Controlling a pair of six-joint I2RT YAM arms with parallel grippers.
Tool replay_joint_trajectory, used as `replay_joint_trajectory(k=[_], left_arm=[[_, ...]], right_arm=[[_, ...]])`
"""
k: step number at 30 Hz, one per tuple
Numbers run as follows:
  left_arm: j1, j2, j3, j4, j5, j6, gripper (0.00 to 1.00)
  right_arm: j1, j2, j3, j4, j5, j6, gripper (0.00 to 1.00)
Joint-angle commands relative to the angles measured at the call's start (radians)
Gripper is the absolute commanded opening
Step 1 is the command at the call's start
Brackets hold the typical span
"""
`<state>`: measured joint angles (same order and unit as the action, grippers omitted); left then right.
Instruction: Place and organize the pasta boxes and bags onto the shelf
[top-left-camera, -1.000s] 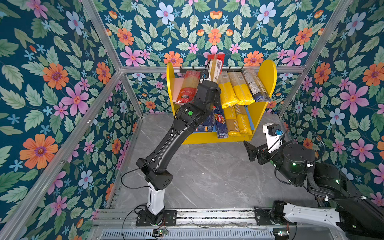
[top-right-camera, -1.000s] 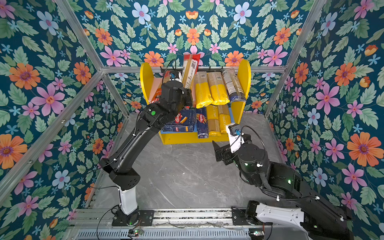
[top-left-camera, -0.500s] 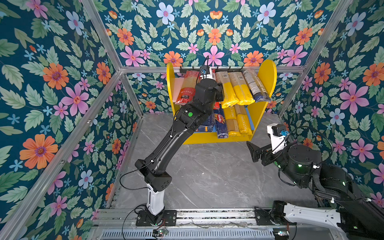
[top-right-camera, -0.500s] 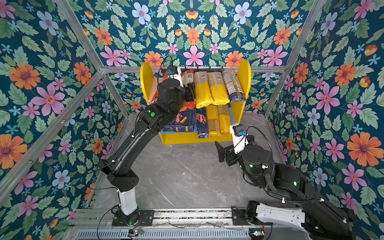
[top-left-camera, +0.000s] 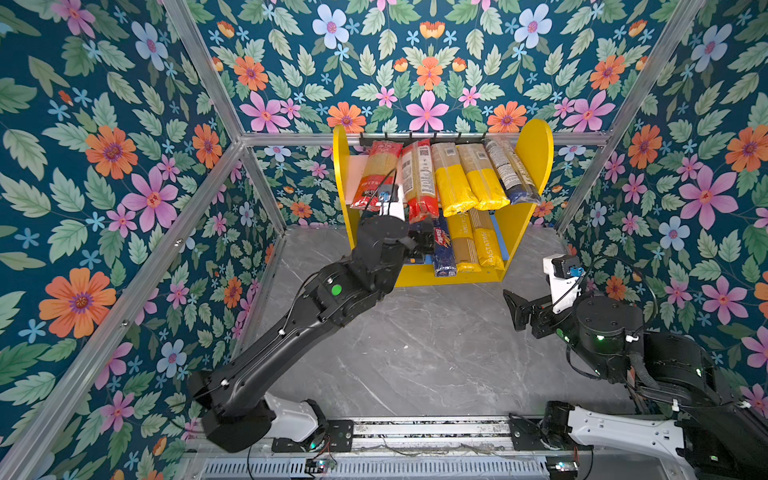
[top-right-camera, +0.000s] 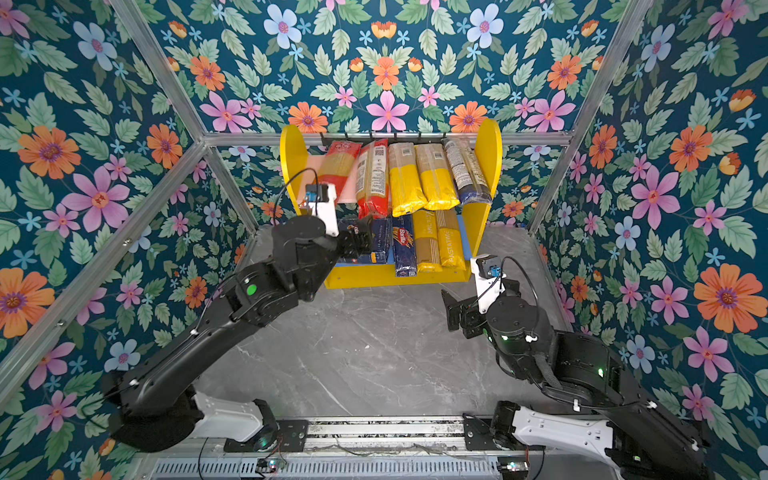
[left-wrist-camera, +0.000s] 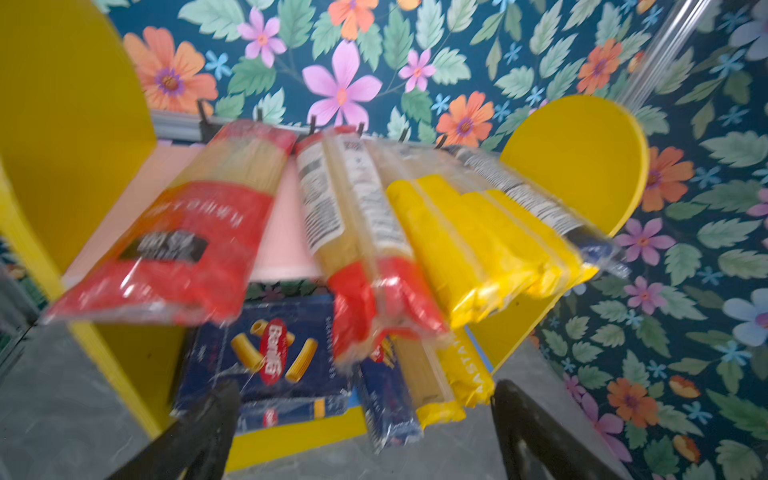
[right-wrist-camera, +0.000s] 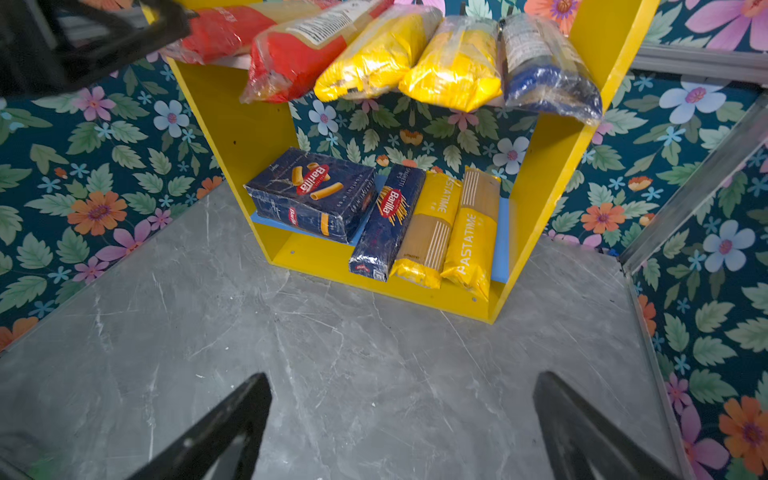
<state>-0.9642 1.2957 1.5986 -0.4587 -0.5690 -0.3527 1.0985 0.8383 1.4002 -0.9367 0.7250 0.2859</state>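
The shelf (top-left-camera: 536, 149) stands against the back wall. Its pink upper board carries two red-ended bags (top-left-camera: 374, 174) (top-left-camera: 419, 178), two yellow bags (top-left-camera: 451, 178) and a clear bag with a dark blue end (top-left-camera: 509, 170). On the blue lower board lie the wide Barilla box (right-wrist-camera: 311, 195), the narrow Barilla box (right-wrist-camera: 388, 220) and two yellow PASTATIME bags (right-wrist-camera: 471, 245). My left gripper (top-left-camera: 422, 243) hovers open and empty in front of the upper board, at about the height of the bags on it. My right gripper (top-left-camera: 517, 309) is open over the bare floor, right of the shelf's front.
The grey marble floor (top-left-camera: 415, 353) lies between the two arms. Floral walls with aluminium frame bars (top-left-camera: 216, 195) close in on three sides. The arm bases sit on a rail (top-left-camera: 415, 432) at the near edge. A black hook rail (top-left-camera: 419, 135) crosses the shelf top.
The left gripper held a red-ended bag up over the upper board; the bag now lies there beside the other. The gripper has opened and drawn back. The right arm shifted slightly.
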Motion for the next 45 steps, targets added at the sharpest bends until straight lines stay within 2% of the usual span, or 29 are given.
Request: replay_joint_trajectory(k=[1,8,11,14,19,23,28,30,31,32,36,39,43,45], left_arm=[[-0.001,-0.115,-0.160,-0.011,-0.075,-0.070,0.98],[0.001,-0.344,-0.459,-0.011,-0.075,-0.070,0.98],[0.008,-0.401,-0.548,-0.011,-0.075,-0.070,0.98],[0.033,-0.432,-0.629,-0.011,-0.075,-0.070,0.98],[0.137,-0.409,-0.750,-0.011,-0.075,-0.070,0.98],[0.282,-0.363,-0.879,-0.011,-0.075,-0.070,0.98],[0.346,-0.292,-0.938,-0.011,-0.075,-0.070,0.98],[0.357,-0.265,-0.945,-0.011,-0.075,-0.070,0.98],[0.366,-0.250,-0.946,0.298,-0.053,-0.116,1.00],[0.375,-0.238,-0.948,0.322,-0.089,-0.133,1.00],[0.438,-0.202,-0.958,0.408,-0.120,-0.049,1.00],[0.496,-0.200,-0.978,0.477,-0.094,0.013,1.00],[0.540,-0.218,-1.016,0.578,-0.053,0.111,1.00],[0.554,-0.236,-1.042,0.621,-0.034,0.159,1.00]], right_arm=[[0.001,-0.006,-0.012,-0.074,0.029,0.090,0.99],[-0.008,0.015,-0.090,-0.140,0.048,0.218,0.99],[-0.061,0.003,-0.169,-0.134,-0.008,0.274,0.99],[-0.191,-0.028,-0.287,-0.110,-0.143,0.316,0.99],[-0.424,-0.052,-0.449,-0.025,-0.348,0.309,0.99],[-0.512,-0.003,-0.507,0.030,-0.360,0.277,0.99],[-0.642,0.073,-0.529,0.090,-0.424,0.257,0.99],[-0.679,0.089,-0.544,0.115,-0.395,0.261,0.99],[-0.705,0.099,-0.554,0.133,-0.372,0.263,0.99],[-0.727,0.107,-0.562,0.149,-0.361,0.264,0.99],[-0.819,0.140,-0.597,0.226,-0.328,0.267,0.99],[-0.874,0.176,-0.608,0.273,-0.319,0.248,0.99],[-0.884,0.225,-0.639,0.377,-0.292,0.137,0.99],[-0.892,0.240,-0.642,0.399,-0.286,0.129,0.99]])
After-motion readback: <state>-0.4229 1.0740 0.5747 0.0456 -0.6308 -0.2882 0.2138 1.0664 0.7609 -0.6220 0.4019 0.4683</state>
